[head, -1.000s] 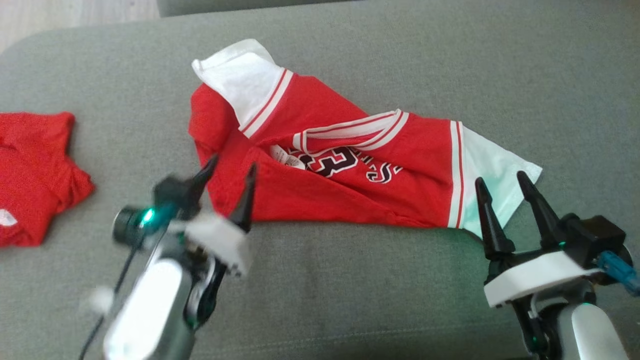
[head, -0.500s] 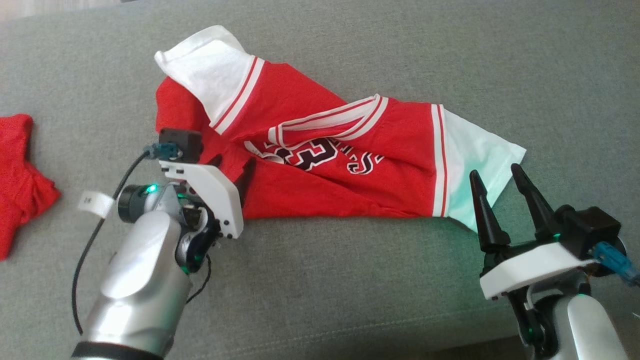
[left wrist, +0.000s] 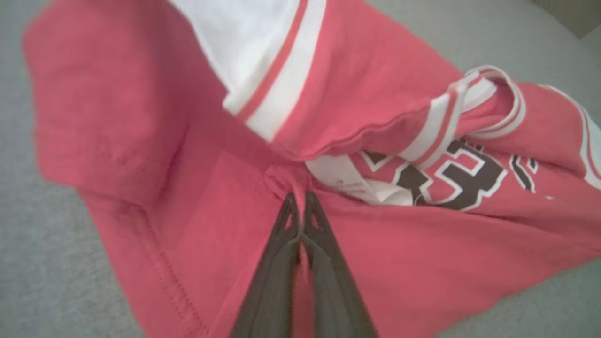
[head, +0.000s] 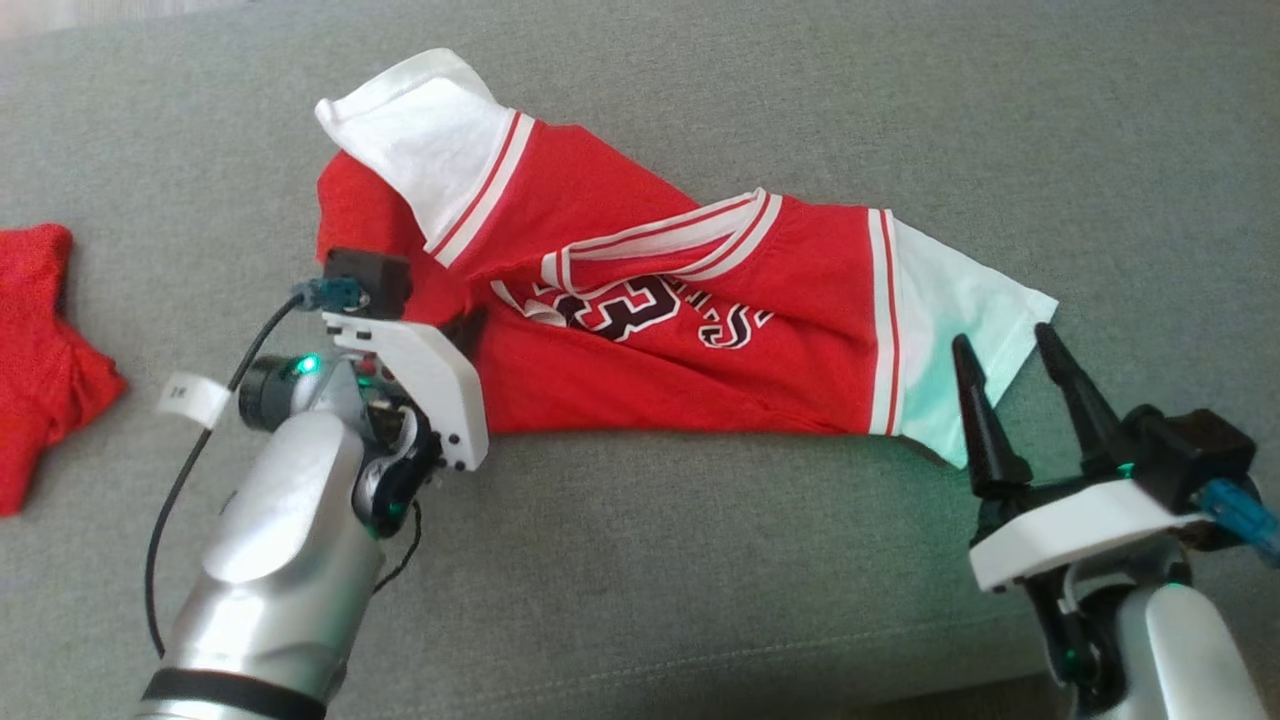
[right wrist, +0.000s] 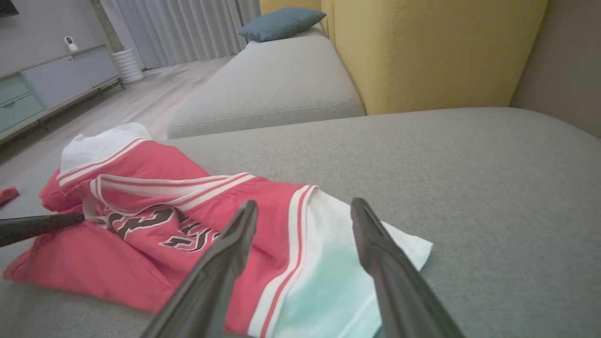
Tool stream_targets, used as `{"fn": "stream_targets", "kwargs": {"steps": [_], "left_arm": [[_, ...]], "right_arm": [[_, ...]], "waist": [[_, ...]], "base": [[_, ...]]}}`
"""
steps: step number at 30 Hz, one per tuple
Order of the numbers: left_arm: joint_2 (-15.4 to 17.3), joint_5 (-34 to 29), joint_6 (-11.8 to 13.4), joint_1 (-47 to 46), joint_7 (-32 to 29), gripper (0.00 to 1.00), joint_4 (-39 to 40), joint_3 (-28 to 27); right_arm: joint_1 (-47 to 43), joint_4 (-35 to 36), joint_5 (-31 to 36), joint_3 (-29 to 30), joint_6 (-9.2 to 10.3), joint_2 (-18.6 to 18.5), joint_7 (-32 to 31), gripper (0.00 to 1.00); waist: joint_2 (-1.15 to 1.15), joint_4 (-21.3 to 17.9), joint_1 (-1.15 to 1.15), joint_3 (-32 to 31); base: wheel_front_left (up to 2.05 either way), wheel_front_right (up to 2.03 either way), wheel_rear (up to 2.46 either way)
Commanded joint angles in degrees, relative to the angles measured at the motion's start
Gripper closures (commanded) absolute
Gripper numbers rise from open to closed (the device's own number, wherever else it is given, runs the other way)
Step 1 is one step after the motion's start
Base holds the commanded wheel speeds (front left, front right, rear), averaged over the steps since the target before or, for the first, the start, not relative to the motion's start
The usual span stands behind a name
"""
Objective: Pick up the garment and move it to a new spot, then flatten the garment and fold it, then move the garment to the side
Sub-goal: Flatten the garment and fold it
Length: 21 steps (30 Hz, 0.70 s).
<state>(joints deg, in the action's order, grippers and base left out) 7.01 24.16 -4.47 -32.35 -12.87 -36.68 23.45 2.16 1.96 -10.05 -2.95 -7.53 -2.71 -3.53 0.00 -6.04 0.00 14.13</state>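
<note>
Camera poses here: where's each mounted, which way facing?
Head view: on the head, looking down at jersey on sofa; left gripper, right gripper show.
Left wrist view: along left gripper's fingers, shut on a jersey fold.
Right wrist view: along open right fingers, across jersey toward yellow backrest.
Shared: all see the jersey's black print.

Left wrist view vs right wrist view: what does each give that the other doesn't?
Left wrist: left gripper shut, pinching a fold of the jersey beside the neck label. Right wrist: right gripper open, pointed at the white sleeve, plus yellow backrest and blue cushion behind. Both: the jersey lying on the grey sofa seat.
</note>
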Motion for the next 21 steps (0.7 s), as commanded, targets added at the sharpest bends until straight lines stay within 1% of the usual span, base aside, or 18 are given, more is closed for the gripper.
{"fn": "stream_targets", "kwargs": {"steps": [1, 2, 5, 10, 14, 21], "left_arm": [[1.73, -0.84, 1.01, -2.38, 2.45, 1.0, 3.61, -1.7], [1.73, -0.84, 1.01, -2.38, 2.45, 1.0, 3.61, -1.7], [1.84, -0.75, 1.86, -0.26, 4.44, 1.0, 6.51, -1.98], [2.1, -0.8, 3.03, 3.4, 5.51, 1.0, 12.72, -1.68], [2.65, -1.05, 3.91, 5.4, 5.13, 1.0, 17.42, -1.3], [3.2, -1.16, 4.92, 7.37, 4.07, 1.0, 22.87, -0.68]], "right_arm": [[2.68, 1.4, 0.09, -0.07, 0.04, -0.93, -0.02, 0.0], [2.68, 1.4, 0.09, -0.07, 0.04, -0.93, -0.02, 0.0], [3.53, -1.33, -0.58, 1.23, 0.04, -2.92, -1.53, 0.0], [6.5, -9.6, -3.1, 4.0, 0.04, -6.77, -4.79, 0.0], [10.44, -16.11, -5.2, 4.5, 0.04, -9.13, -6.16, 0.0], [16.75, -27.12, -7.06, 5.51, 0.04, -10.76, -8.67, 0.0]], "waist": [[0.0, 0.11, 0.0, -0.2], [0.0, 0.11, 0.0, -0.2], [0.0, 0.43, 0.0, -0.25], [0.0, 2.1, 0.0, 0.73], [0.0, 3.18, 0.0, 1.81], [0.0, 4.43, 0.0, 3.27]], "base": [[0.0, 0.0, 0.0], [0.0, 0.0, 0.0], [0.0, 0.0, 0.0], [0.0, 0.0, 0.0], [0.0, 0.0, 0.0], [0.0, 0.0, 0.0]]}}
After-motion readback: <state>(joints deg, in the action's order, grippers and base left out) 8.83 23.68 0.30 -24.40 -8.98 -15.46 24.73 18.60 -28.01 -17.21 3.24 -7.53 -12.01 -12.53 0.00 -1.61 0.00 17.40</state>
